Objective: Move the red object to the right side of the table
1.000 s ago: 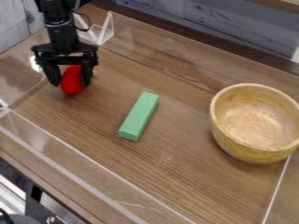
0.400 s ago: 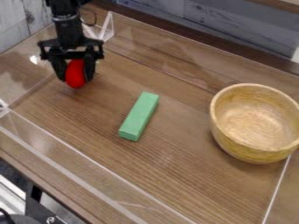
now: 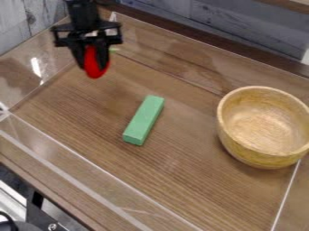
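Carrying looks to be the step in hand, with the pincer (image 3: pixel 89 45) clenched on the red toy (image 3: pixel 93 62) above the table's (image 3: pixel 182 54) left part, and the next move calls for travel rightward past the green block (image 3: pixel 144 121) before lowering.
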Controlling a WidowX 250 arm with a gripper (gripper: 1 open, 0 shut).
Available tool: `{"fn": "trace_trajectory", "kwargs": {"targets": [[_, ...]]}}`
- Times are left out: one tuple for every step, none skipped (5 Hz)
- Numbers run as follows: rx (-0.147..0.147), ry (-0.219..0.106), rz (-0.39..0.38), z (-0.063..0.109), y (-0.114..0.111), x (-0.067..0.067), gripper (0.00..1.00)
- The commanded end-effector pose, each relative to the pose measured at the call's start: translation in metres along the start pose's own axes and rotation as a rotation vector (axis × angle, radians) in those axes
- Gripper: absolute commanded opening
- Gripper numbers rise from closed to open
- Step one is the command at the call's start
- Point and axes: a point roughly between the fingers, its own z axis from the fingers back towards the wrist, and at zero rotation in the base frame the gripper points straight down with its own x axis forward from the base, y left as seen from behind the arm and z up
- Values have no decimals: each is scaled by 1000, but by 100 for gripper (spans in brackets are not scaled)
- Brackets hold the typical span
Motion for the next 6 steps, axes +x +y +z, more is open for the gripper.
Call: {"fn": "trace_trajectory", "kwargs": {"targets": [[-24, -40, -104, 26, -39, -21, 0], [-37, -14, -207, 29, -70, -49, 0], [-38, -5, -229, 20, -93, -75, 0], [-36, 1, -239, 9, -114, -98, 0], [-40, 10, -302, -3, -140, -117, 0], [-50, 14, -339, -21, -162, -133, 0]]}}
